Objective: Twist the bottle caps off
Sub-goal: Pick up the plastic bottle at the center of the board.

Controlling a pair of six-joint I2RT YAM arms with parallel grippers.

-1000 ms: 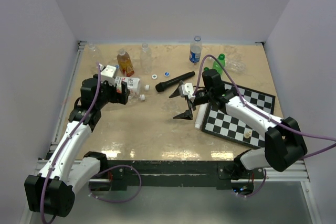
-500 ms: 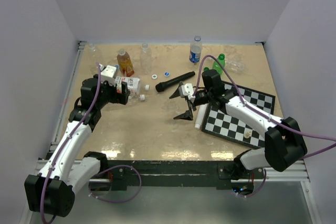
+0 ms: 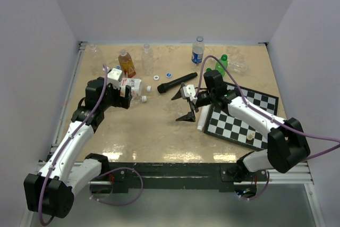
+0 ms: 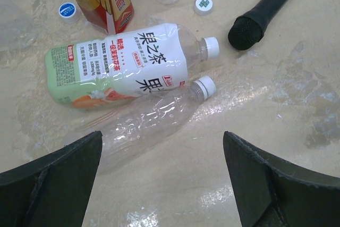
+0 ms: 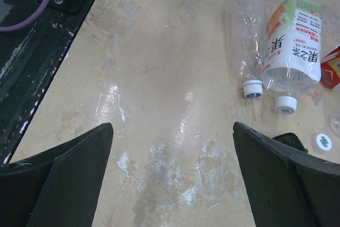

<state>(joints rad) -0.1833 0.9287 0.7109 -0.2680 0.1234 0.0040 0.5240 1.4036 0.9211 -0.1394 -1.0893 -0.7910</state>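
Bright, even light falls from above. The glossy table (image 3: 154,126) throws white glare along its near edge, and smaller patches of glare show in both wrist views. Shadows are soft and short. All three views are in sharp focus.

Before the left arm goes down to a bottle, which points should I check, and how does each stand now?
1. Left gripper open, empty: ok.
2. Right gripper open, empty: ok.
3. Clear bottle lies ahead of left gripper, cap on: ok.
4. Labelled bottle lies close beside it, little free room: not ok.
5. Microphone apart from both bottles: ok.
6. How tight the cap sits: cannot tell.
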